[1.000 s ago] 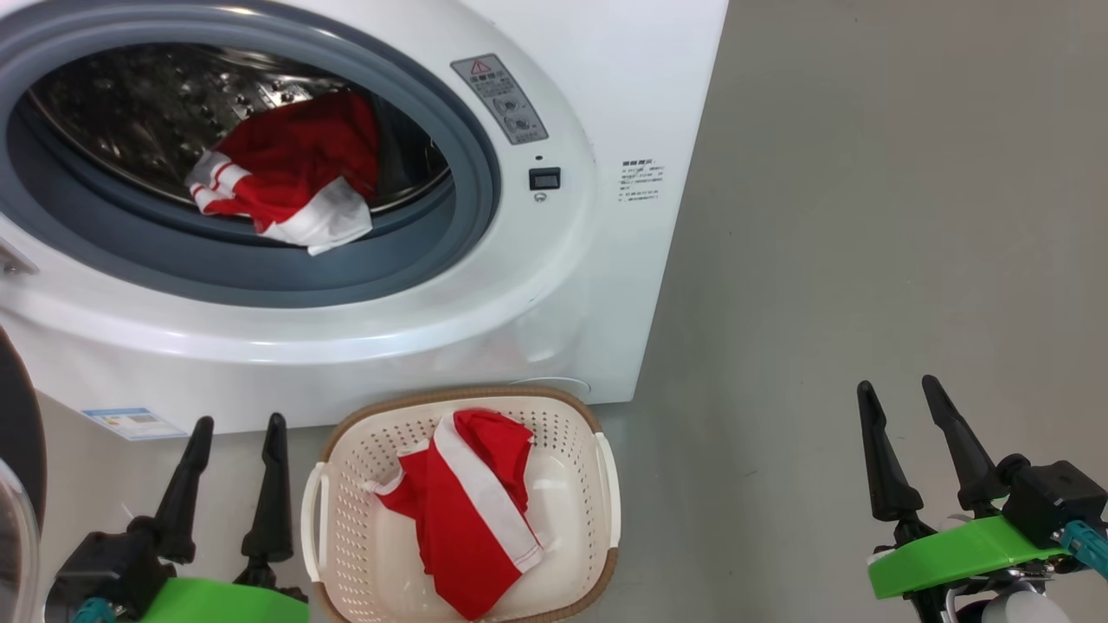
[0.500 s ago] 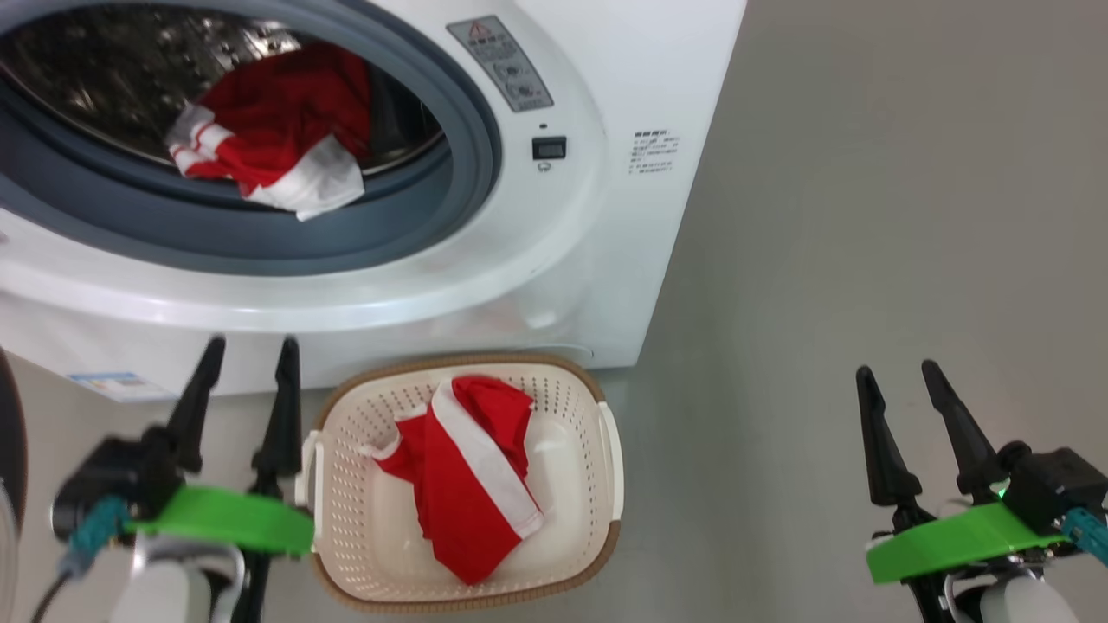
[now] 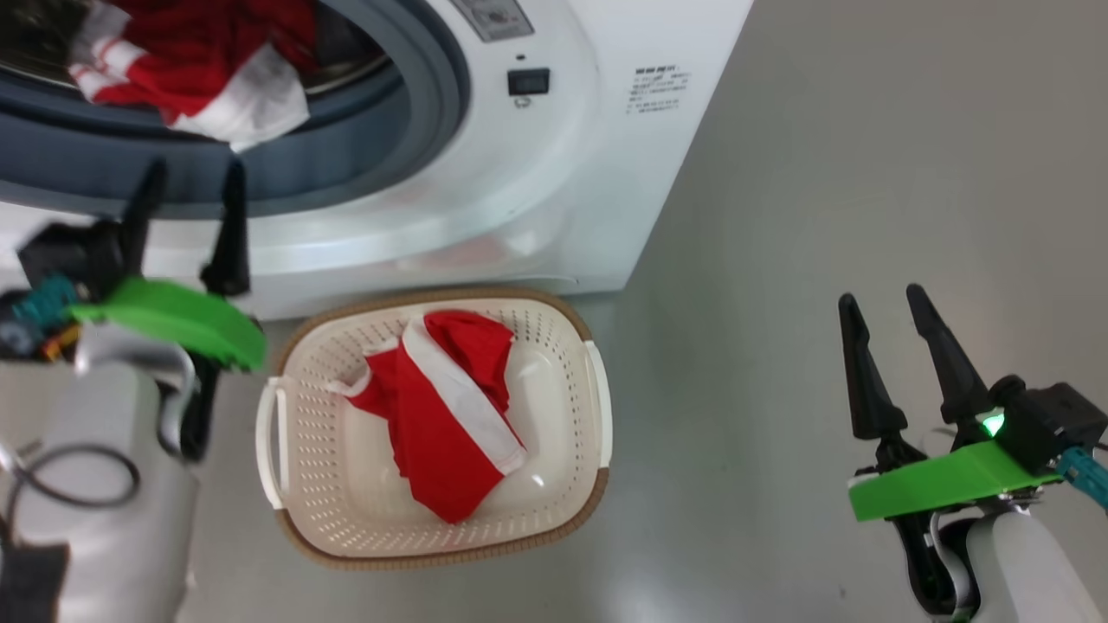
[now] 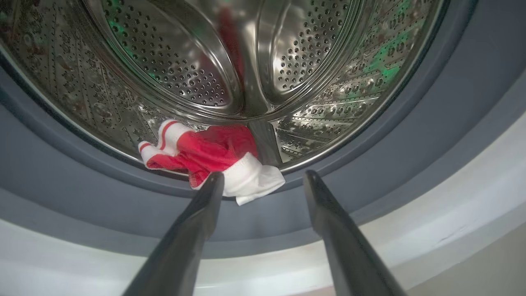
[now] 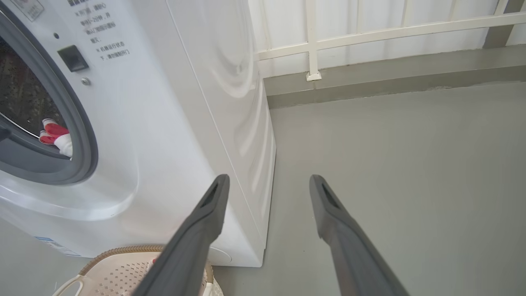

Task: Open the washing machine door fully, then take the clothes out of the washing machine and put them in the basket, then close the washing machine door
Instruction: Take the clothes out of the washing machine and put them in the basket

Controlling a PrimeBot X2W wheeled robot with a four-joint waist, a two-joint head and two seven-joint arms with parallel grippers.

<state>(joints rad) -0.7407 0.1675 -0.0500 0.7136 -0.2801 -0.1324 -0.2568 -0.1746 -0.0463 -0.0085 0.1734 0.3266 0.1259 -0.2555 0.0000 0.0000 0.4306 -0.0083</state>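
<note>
**Clothes, red and white: two pieces**

Drum garment [image 4: 209,158] lies on the steel drum [image 4: 287,61] lip, draping the grey gasket [image 4: 61,193] of the washing machine [image 3: 554,190]. Basket garment [image 3: 437,407] lies in the basket [image 3: 433,298], on grey floor [image 3: 822,173] just before the machine. Left gripper [image 3: 195,169] at the opening, fingers spread, empty. Right gripper [image 3: 879,296] over the floor, spread, empty. Right wrist view adds a white railing [image 5: 312,41].
</note>
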